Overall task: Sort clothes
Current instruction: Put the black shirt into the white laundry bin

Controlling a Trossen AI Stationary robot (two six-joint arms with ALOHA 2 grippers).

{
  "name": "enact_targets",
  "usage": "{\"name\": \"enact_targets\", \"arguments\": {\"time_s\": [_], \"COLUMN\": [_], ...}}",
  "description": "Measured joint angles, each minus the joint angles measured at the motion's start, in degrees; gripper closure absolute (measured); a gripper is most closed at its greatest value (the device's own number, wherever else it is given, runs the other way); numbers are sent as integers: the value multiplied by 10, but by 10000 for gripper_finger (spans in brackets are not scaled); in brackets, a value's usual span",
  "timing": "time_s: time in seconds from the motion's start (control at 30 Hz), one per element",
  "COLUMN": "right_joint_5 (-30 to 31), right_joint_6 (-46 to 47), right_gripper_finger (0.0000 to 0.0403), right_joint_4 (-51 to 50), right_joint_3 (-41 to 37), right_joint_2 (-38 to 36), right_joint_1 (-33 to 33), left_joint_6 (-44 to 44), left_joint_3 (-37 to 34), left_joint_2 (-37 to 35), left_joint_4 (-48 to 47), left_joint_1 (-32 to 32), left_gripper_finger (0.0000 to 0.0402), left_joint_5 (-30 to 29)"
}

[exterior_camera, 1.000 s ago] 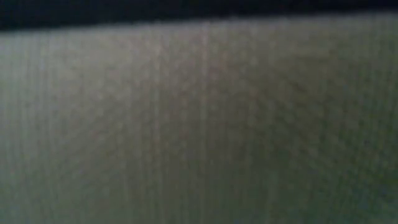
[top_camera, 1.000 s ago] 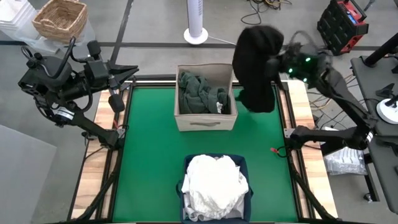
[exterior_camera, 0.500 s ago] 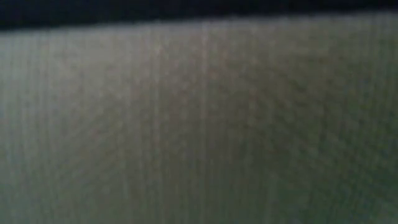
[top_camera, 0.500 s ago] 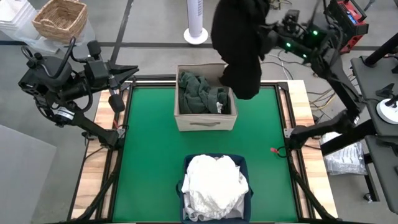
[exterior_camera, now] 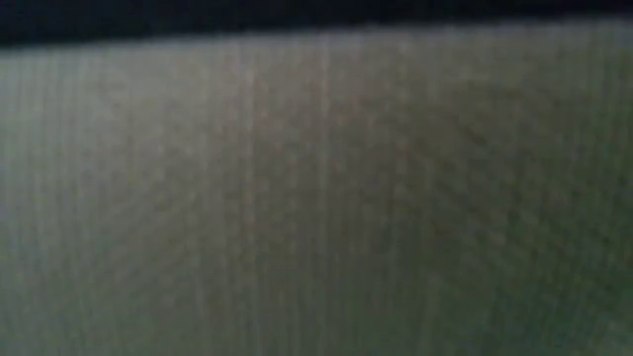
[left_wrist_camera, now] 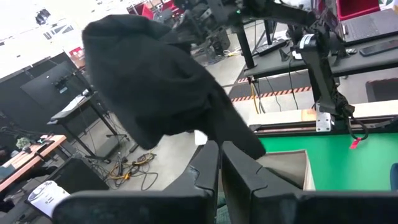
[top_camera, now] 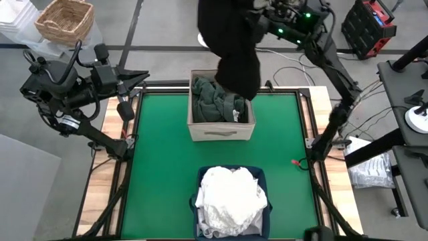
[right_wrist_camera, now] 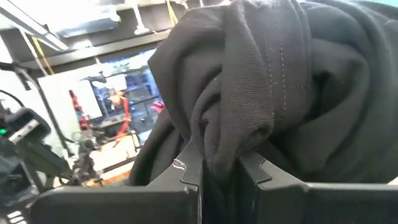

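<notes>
A black garment (top_camera: 231, 40) is shown hanging at the upper centre of the high view, grasped by the right pincer (right_wrist_camera: 221, 171), whose fingers are clenched on a fold of the cloth; its lower end hangs over the far right corner of the beige box (top_camera: 221, 130). Dark olive garments (top_camera: 215, 100) are seen lying inside this box, and white garments (top_camera: 231, 194) are heaped in the navy bin (top_camera: 266, 179) at the lower centre. The left pincer (top_camera: 142, 79), clenched and empty, is held at the upper left beside the green desk (top_camera: 160, 167).
</notes>
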Motion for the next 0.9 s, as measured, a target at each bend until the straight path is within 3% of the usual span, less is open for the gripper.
{"name": "enact_targets", "arguments": {"time_s": [0.17,0.33,0.73,0.9], "right_joint_5": [-13,-29,-55,-53], "right_joint_6": [38,40,-62,-98], "right_gripper_finger": [371,371,371,371], "right_joint_4": [61,23,-286,-339], "right_joint_3": [-5,-6,-6,-15], "right_joint_2": [26,38,62,86], "right_joint_1": [7,10,42,70], "left_joint_6": [0,0,0,0], "left_joint_3": [0,0,0,-1], "left_joint_2": [0,-1,-1,-1], "left_joint_4": [0,-2,-6,-6], "left_joint_1": [0,0,0,0], "left_gripper_finger": [402,402,402,402], "left_joint_5": [0,0,0,0]}}
